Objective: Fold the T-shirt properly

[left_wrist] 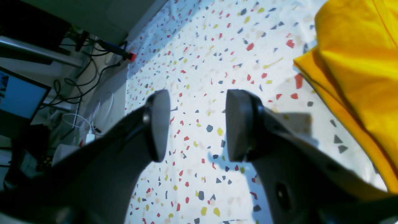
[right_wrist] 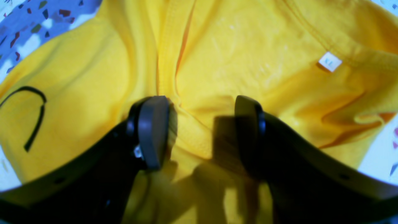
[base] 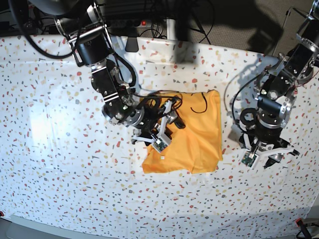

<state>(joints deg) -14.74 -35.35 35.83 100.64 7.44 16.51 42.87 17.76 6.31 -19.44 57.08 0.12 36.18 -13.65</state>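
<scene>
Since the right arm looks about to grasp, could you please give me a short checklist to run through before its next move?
1. Right end effector open: ok, jaws apart.
2. Right end effector over the T-shirt: ok, cloth fills the space below its jaws.
3. Cloth bunched between its jaws for a pinch: cannot tell; a ridge of fabric sits near the left finger.
4. Left end effector open and holding nothing: ok, only the tablecloth shows between its jaws.
5. Left end effector clear of the shirt: ok, it is beside the shirt's edge, apart from it.
6. Shirt lying flat: not ok, wrinkled around the white tag.
</scene>
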